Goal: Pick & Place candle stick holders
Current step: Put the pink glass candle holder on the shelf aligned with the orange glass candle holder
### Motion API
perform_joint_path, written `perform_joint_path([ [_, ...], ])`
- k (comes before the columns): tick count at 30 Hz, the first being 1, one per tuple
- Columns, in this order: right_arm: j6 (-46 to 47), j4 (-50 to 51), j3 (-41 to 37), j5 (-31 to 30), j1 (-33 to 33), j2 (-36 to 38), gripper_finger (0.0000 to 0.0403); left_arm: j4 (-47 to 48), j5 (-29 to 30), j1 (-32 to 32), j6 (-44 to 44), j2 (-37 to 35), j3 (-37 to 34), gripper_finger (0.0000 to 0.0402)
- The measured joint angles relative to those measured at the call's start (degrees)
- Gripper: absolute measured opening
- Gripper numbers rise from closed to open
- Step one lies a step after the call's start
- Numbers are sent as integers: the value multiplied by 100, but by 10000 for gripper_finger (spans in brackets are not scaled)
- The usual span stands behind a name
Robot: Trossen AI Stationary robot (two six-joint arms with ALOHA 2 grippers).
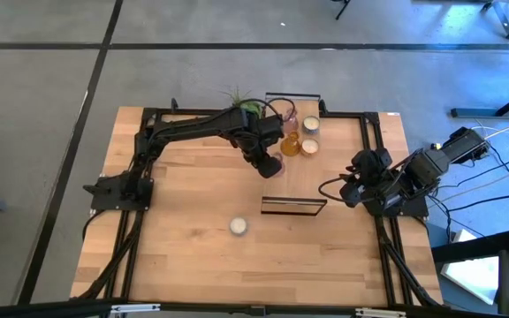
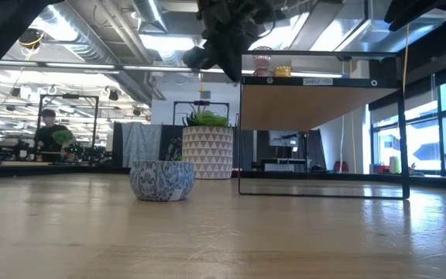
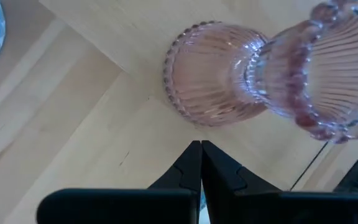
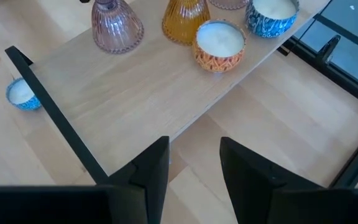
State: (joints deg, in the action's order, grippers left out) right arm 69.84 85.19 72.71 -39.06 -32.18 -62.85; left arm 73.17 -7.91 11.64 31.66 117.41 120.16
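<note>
The left gripper, fingers pressed together and empty, hangs just beside the ribbed brownish-pink glass candle holder standing on the wooden black-framed shelf, toward twelve o'clock on the table. It should spread its fingers before reaching for another piece. The right gripper, fingers apart, waits at three o'clock.

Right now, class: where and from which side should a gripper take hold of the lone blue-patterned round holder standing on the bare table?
Probably by its curved outer wall, coming from straight above. The round holder stands upright, low and wide, with nothing touching it, so open jaws could straddle its widest part.
</note>
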Motion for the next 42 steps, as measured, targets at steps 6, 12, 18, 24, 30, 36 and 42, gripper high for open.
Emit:
perform_joint_path([
  [6, -23, 6, 0, -16, 0, 0, 146, -172, -28, -2, -19, 57, 7, 2],
  [12, -90, -16, 0, -13, -14, 0, 146, -344, -210, -2, -28, 186, 9, 2],
  [18, -173, -22, 0, -73, -181, 0, 146, -505, -370, -2, -32, 254, 7, 2],
  [24, -219, -34, -67, -128, -234, 21, 146, -571, -352, 47, -72, 255, 7, 2],
  [30, -219, -267, -273, -121, -236, 207, 146, -436, -82, 252, -195, 255, 7, 2],
  [36, -219, -283, -302, -123, -236, 258, 146, -592, -371, 297, -203, 378, 5, 2],
  [42, -219, -263, -302, -121, -236, 260, 146, -680, -395, 185, -191, 416, 9, 2],
])
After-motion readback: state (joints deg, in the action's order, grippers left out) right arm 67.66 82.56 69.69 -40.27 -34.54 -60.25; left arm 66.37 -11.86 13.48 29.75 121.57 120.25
